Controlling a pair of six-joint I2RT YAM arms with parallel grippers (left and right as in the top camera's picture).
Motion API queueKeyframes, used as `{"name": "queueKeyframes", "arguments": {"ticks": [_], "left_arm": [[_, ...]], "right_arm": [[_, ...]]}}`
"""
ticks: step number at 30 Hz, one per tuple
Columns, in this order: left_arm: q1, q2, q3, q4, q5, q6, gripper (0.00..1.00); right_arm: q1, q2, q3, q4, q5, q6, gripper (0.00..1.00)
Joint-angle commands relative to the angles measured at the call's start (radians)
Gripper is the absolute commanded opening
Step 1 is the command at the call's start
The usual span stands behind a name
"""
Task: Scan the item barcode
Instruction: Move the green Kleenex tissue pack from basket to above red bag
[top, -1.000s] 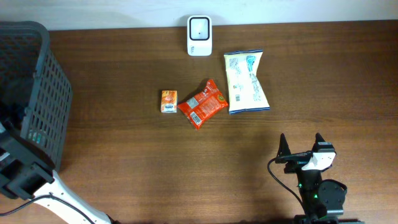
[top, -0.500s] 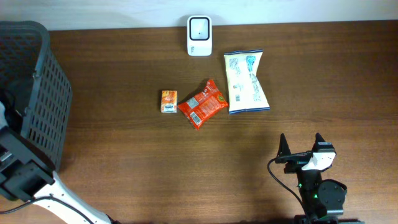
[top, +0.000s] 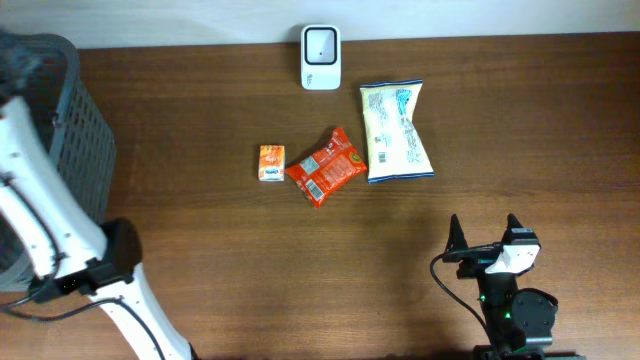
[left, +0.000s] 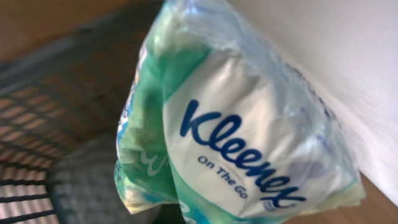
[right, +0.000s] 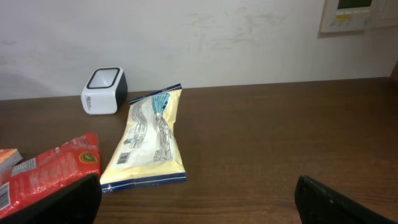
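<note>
Left wrist: crinkled glossy plastic Kleenex pack (left: 236, 143) against mesh basket (left: 56, 124)

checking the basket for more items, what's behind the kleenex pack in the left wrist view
Behind the Kleenex pack: dark basket mesh on the left, pale wall on the right. The pack fills most of the view, hiding whatever else the basket holds.
</note>
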Motion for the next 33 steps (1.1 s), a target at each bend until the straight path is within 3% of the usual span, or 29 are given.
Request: {"name": "queueKeyframes", "arguments": {"ticks": [1,3,5,7,12,15,16,18,19,20,26,28,33], "left_arm": [[-0.175,-0.023,-0.043,-0.001,0.171,-0.018,0.00],[-0.285,-0.019,-0.169,0.000,0.316,-0.011,0.00],[-0.402,-0.019,-0.377,0.035,0.339,-0.011,0.00],[-0.528,-0.019,-0.675,0.181,0.340,-0.011,0.00],[-0.719,-0.019,-1.151,0.628,0.351,-0.011,0.00],[-0.752,-0.019,-1.286,0.780,0.346,-0.049,0.10],[-0.752,-0.019,-1.334,0.821,0.346,-0.048,0.34],[-0.752,-0.019,-1.341,0.819,0.343,-0.041,0.40],[-0.752,-0.019,-1.326,0.819,0.323,-0.032,0.70],[-0.749,-0.021,-1.304,0.810,0.323,-0.032,0.76],[-0.670,-0.222,-0.999,0.462,0.323,0.000,0.79],[-0.653,-0.342,-0.993,0.391,0.323,0.050,0.99],[-0.616,-0.524,-0.993,0.192,0.296,0.072,0.99]], "right_arm": [[-0.006,-0.006,-0.007,-0.003,-0.005,0.007,0.98],[-0.006,-0.006,-0.007,-0.003,-0.005,0.007,0.98],[-0.006,-0.006,-0.007,-0.003,-0.005,0.007,0.99],[-0.006,-0.006,-0.007,-0.003,-0.005,0.007,0.98],[-0.006,-0.006,-0.007,-0.003,-0.005,0.007,0.98],[-0.006,-0.006,-0.007,-0.003,-0.005,0.007,0.98],[-0.006,-0.006,-0.007,-0.003,-0.005,0.007,0.98],[-0.006,-0.006,-0.007,-0.003,-0.005,0.007,0.99],[-0.006,-0.006,-0.007,-0.003,-0.005,0.007,0.98],[-0.006,-0.006,-0.007,-0.003,-0.005,0.007,0.98],[-0.006,-0.006,-0.007,-0.003,-0.005,0.007,0.98],[-0.006,-0.006,-0.007,-0.003,-0.005,0.007,0.98],[-0.006,-0.006,-0.007,-0.003,-0.005,0.007,0.98]]}}
